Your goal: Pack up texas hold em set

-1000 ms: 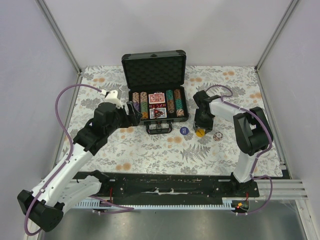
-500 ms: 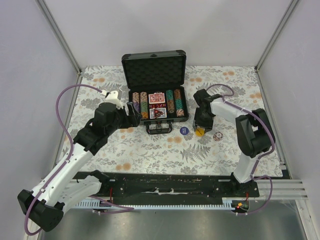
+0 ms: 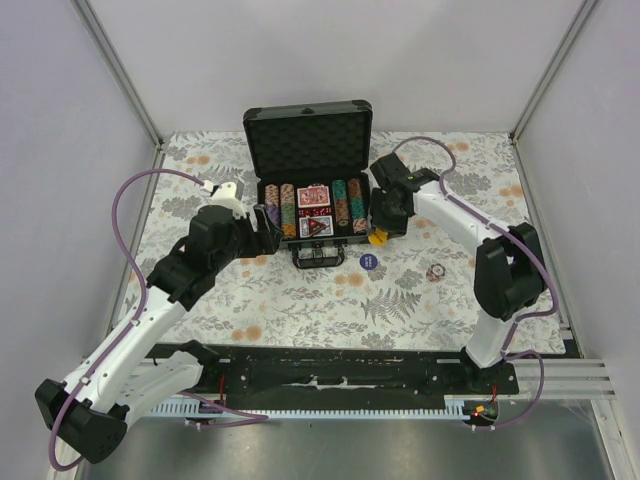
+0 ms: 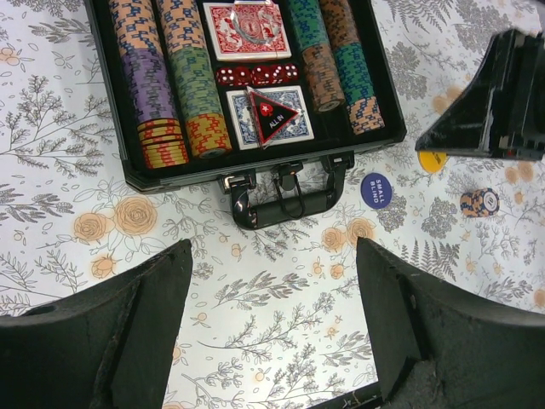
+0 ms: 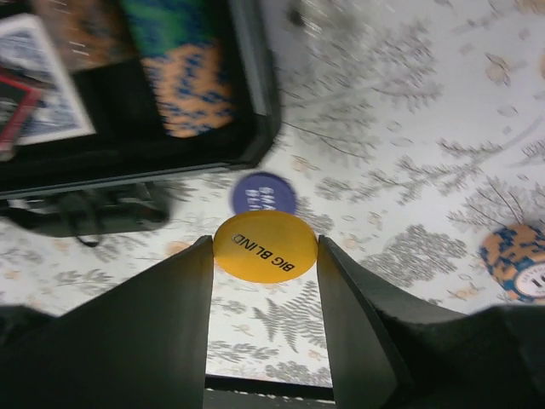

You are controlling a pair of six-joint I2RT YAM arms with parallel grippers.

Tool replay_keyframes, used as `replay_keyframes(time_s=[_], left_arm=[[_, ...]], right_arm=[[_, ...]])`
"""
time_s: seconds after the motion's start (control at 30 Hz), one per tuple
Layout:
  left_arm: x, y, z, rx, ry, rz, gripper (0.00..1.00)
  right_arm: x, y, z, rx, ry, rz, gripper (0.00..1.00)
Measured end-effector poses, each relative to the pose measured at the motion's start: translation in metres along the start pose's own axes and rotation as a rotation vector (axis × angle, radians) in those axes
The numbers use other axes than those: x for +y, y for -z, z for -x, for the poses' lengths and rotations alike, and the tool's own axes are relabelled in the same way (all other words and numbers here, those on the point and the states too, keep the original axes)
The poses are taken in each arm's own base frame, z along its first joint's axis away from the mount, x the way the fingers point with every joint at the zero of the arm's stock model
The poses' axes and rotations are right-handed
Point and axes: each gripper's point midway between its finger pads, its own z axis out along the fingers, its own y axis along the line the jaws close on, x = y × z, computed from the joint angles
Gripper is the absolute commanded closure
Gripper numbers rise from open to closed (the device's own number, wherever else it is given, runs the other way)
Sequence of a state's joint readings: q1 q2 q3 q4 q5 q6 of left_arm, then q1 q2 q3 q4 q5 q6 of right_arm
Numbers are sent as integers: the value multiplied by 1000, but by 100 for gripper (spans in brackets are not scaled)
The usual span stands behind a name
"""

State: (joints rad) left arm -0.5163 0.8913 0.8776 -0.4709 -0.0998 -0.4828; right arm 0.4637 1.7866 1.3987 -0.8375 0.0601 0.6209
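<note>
Right wrist view has the right gripper [image 5: 265, 256] pinching the yellow big blind button [image 5: 265, 245] beside the open briefcase [image 3: 308, 140] (chips [image 4: 192, 81], decks [image 4: 247, 30], dice [image 4: 255, 75] already slotted in); a blue small blind button [image 3: 369, 261] and loose chip stack [image 3: 436, 271] lie outside, and the left gripper [image 4: 272, 281] gapes empty.

1. It looked like a robot lab booth.
2. Plain walls [image 3: 60, 150] and metal posts [image 3: 117, 70] stood round a flowery table [image 3: 300, 300].
3. Robot arms [image 3: 150, 310] sat bolted to a black rail [image 3: 330, 372] at the bottom.
</note>
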Motion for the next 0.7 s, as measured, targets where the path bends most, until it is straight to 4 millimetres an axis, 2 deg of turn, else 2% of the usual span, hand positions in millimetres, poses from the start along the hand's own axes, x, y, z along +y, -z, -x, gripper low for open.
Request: replay_keyframes(time_s=[0.13,0.27,0.43,0.53,0.7], left_arm=[[1,0,0,-1,0,3,16],[1,0,0,1,0,5,16],[1,0,-1,2,-1,6,16],[2,0,-1,5,-1,8,16],[3,-4,-5,21,-3,16,16]], right_arm=[[47,16,27,-80,44,86,45],[86,14,40,-119,85,138,46],[127,-11,53,-164,128,157,46],[141,-26,57,-185,142,150,46],[162,-48,78,-244,150,151,46]])
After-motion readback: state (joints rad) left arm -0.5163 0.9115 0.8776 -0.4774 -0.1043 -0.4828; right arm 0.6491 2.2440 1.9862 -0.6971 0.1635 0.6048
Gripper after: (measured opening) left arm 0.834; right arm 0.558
